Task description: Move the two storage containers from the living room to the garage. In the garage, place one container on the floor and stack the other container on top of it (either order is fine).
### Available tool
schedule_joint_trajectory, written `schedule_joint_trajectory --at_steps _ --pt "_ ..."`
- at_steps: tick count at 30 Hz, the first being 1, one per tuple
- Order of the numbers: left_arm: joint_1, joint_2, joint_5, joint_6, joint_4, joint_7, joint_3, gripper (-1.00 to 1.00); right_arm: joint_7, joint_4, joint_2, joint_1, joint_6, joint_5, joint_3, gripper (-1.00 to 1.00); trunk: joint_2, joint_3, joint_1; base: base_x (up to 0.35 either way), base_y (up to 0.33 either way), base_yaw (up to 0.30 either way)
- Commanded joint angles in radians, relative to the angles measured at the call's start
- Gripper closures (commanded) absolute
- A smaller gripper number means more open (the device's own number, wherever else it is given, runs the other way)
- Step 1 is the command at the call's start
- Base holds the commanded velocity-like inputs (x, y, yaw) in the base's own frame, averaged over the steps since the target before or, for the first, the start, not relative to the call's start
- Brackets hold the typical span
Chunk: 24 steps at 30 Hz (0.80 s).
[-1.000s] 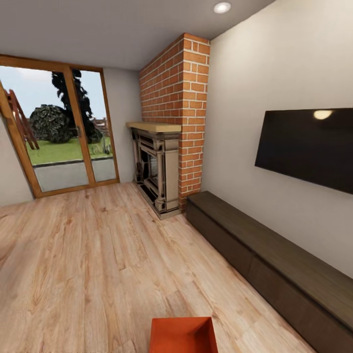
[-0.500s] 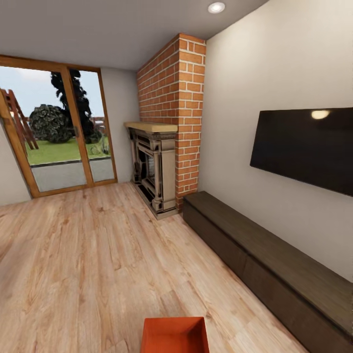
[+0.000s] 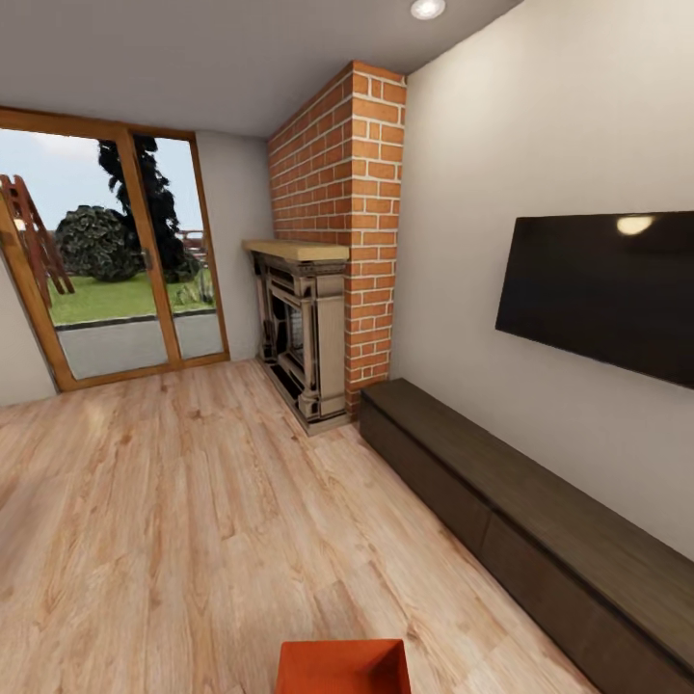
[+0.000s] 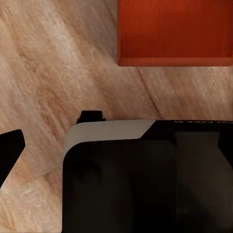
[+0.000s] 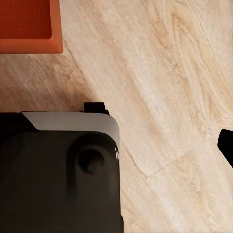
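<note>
One orange-red storage container [image 3: 342, 667] sits on the light wood plank floor [image 3: 193, 501] of the living room, at the bottom middle of the head view, cut off by the frame edge. The left wrist view shows the container [image 4: 174, 31] just beyond my dark base [image 4: 145, 179]. Its corner [image 5: 26, 24] appears in the right wrist view too. A black fingertip [image 4: 9, 148] of my left gripper hangs over bare floor, apart from the container. A fingertip [image 5: 226, 145] of my right gripper also hangs over bare floor. Both stand far out at the frame edges, holding nothing.
A red brick fireplace [image 3: 333, 251] stands ahead. A long low dark cabinet [image 3: 520, 511] runs along the right wall under a black TV [image 3: 598, 289]. Wood-framed glass doors [image 3: 116, 260] are at the far left. Open plank floor spreads to the left.
The whole head view has shifted a little, so the camera has moved. The container now shows lower, with less of it in the picture.
</note>
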Motion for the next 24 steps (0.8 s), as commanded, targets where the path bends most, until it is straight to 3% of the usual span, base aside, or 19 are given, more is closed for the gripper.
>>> schedule_joint_trajectory --at_steps 1,24 --pt "-0.001 0.000 0.000 -0.004 0.001 0.003 0.001 -1.00 -0.001 0.002 0.001 -0.001 -0.004 -0.009 0.008 -1.00 -0.001 -0.001 0.000 0.010 0.000 0.000" --pt "-0.001 0.000 0.000 -0.004 0.001 0.003 0.001 -1.00 -0.001 0.002 0.001 -0.001 -0.004 -0.008 0.009 -1.00 -0.001 -0.001 0.000 0.001 0.000 0.000"
